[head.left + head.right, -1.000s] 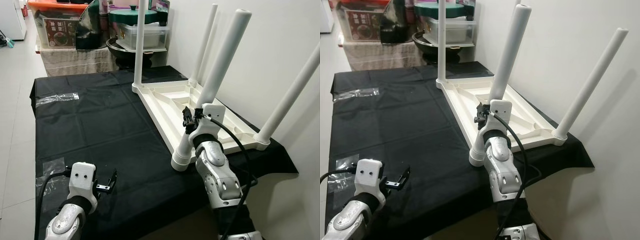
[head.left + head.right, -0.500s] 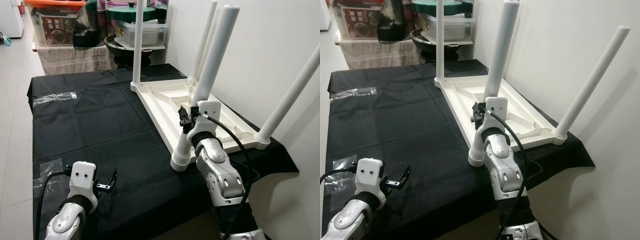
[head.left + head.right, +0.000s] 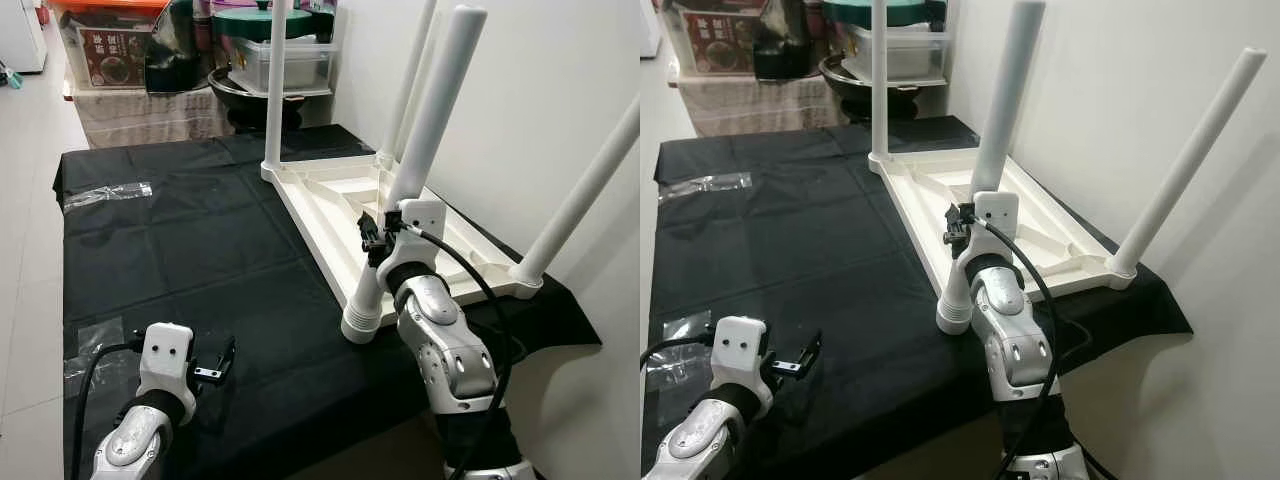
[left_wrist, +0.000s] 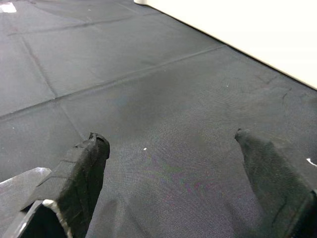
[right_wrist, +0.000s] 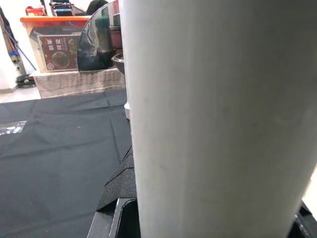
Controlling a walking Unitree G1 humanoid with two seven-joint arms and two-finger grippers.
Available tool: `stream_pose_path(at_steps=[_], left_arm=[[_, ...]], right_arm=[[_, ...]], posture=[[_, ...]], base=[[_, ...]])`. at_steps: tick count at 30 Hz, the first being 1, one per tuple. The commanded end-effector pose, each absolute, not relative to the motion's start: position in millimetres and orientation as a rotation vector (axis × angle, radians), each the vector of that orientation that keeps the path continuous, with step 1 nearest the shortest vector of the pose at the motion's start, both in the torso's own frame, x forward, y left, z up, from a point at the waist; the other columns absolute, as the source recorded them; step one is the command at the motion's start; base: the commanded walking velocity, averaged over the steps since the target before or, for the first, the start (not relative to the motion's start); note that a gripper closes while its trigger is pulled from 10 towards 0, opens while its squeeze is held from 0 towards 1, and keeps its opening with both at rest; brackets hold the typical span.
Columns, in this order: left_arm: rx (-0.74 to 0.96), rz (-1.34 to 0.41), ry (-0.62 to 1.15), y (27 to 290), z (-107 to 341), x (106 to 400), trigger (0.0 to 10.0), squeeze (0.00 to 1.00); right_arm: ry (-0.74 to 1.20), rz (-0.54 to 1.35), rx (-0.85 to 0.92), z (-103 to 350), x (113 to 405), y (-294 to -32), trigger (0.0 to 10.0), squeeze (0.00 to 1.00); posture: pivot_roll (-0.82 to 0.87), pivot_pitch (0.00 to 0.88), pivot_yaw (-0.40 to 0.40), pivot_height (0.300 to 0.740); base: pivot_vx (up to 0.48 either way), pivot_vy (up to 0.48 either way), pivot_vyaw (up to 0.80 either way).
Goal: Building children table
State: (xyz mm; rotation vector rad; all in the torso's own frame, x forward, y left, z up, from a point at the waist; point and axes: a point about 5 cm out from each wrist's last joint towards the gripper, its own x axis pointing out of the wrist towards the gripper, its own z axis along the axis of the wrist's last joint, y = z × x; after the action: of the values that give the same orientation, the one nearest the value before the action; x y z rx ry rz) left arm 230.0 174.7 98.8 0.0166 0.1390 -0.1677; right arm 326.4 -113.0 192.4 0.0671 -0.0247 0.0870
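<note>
Left eye view: right gripper [image 3: 378,238] clasps near leg [image 3: 425,150].
Left gripper [image 3: 212,362]: fingers wide, empty.
Technique: hold leg upright while seating.

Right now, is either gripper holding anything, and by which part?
The right gripper grips the near white table leg low on its shaft, just above the flared base. The left gripper is open over the black cloth, holding nothing.

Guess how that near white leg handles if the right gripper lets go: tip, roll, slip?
Probably tips: the near leg leans, its ribbed base at the tabletop corner, seemingly unseated. Round and smooth, it would likely roll on the black cloth. Right gripper sits low, so leverage looks poor.
</note>
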Motion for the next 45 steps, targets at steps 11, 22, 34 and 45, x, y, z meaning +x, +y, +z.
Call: stream_pose_path(at_steps=[11, 22, 34, 45], left_arm=[[0.016, -0.174, 0.157, 174.0, 93.8, 228.6, 10.0, 0.0], [0.017, -0.176, 0.158, 174.1, 93.8, 228.5, 10.0, 0.0], [0.02, -0.177, 0.157, 174.4, 93.8, 229.3, 10.0, 0.0], [0.02, -0.185, 0.153, 173.6, 93.8, 231.9, 10.0, 0.0]], right_arm=[[0.166, 0.026, 0.053, 158.5, 320.9, -128.8, 10.0, 0.0], [0.155, 0.018, 0.061, 162.9, 319.2, -130.7, 10.0, 0.04], [0.062, 0.003, 0.052, 182.2, 318.6, -132.2, 10.0, 0.59], [-0.017, -0.02, 0.064, 197.9, 316.4, -136.4, 10.0, 1.0]], posture=[[0.07, 0.0, -0.091, 0.74], [0.06, 0.0, -0.086, 0.74], [0.07, 0.0, -0.088, 0.74], [0.06, 0.0, -0.08, 0.74]], base=[[0.0, 0.0, 0.0], [0.0, 0.0, 0.0], [0.0, 0.0, 0.0], [0.0, 0.0, 0.0]])
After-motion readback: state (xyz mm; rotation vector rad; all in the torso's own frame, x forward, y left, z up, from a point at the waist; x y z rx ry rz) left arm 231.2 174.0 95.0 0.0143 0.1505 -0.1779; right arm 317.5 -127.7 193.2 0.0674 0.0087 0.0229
